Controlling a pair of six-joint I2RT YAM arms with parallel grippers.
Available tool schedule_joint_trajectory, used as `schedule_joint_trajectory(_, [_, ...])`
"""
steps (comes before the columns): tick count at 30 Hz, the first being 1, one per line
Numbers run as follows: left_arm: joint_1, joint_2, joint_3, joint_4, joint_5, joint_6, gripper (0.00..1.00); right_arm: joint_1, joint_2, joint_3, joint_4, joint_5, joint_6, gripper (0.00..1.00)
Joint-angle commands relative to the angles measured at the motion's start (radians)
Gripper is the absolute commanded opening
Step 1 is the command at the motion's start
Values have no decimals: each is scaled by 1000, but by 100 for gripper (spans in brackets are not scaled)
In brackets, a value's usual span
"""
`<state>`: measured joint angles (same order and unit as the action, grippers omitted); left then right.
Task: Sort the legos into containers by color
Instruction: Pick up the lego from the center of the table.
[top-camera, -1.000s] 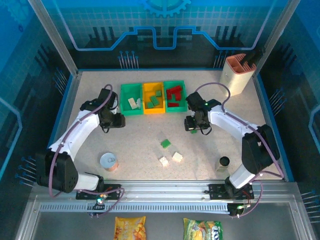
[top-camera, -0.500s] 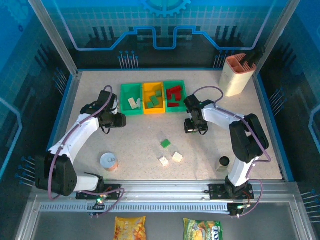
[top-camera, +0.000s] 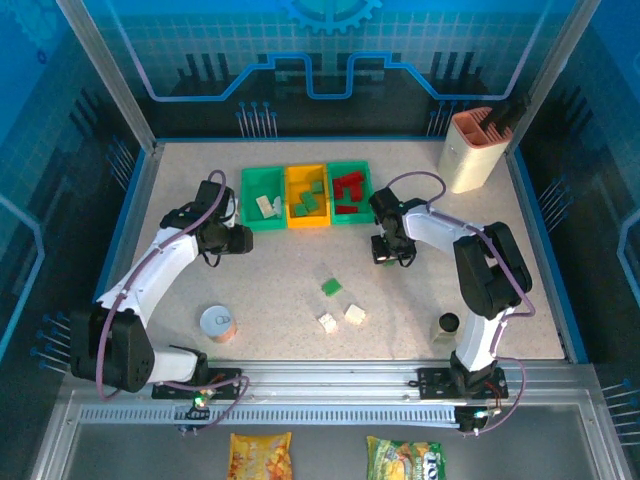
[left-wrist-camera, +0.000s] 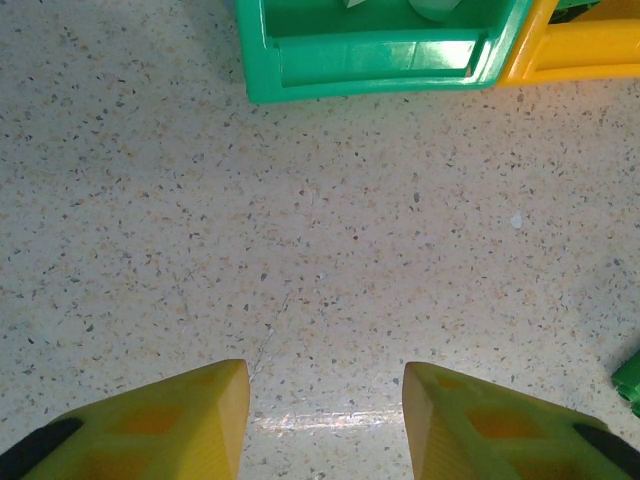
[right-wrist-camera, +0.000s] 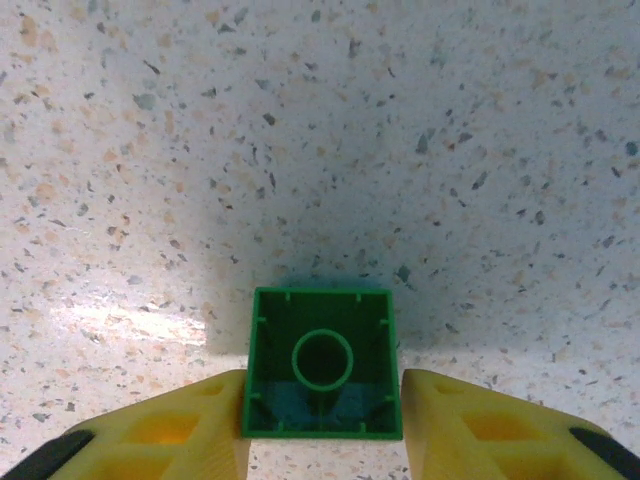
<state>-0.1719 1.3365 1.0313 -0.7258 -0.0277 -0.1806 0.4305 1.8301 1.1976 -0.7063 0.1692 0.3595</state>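
My right gripper (right-wrist-camera: 325, 412) is closing on a green lego (right-wrist-camera: 322, 365) lying studs-down on the table, one yellow finger at each side. From above, that gripper (top-camera: 392, 256) sits just below the right green container (top-camera: 350, 221). The containers stand in a row: a left green one (top-camera: 247, 200) with cream legos, a yellow one (top-camera: 308, 224) with green legos, and the right green one with red legos. Another green lego (top-camera: 332, 287) and two cream legos (top-camera: 327, 322) (top-camera: 354, 314) lie loose mid-table. My left gripper (left-wrist-camera: 325, 400) is open over bare table, below the left green container (left-wrist-camera: 370, 60).
A round tin can (top-camera: 218, 322) stands at the front left. At the front right is a small black cup (top-camera: 448, 323). A tall beige-and-salmon holder (top-camera: 472, 148) occupies the back right corner. Raised blue walls border the table.
The right gripper's jaws are closing on the green lego, and its arm has folded in closer. The left arm has barely moved.
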Motion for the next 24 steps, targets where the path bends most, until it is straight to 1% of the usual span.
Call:
schedule_joint_trajectory(1, [12, -22, -8, 8, 23, 18, 46, -10, 12, 26, -2, 6, -8, 40])
schedule_joint_trajectory(7, [12, -20, -7, 11, 29, 18, 45, -10, -9, 19, -11, 4, 2, 33])
schedule_joint_trajectory(12, [12, -20, -5, 12, 28, 19, 45, 2, -48, 34, -39, 10, 12, 32])
schedule_joint_trajectory(17, [14, -23, -2, 15, 28, 21, 46, 39, -68, 93, -81, 14, 28, 32])
schedule_joint_trajectory(24, [20, -29, 0, 14, 32, 21, 46, 117, -31, 240, -111, -2, 64, 31])
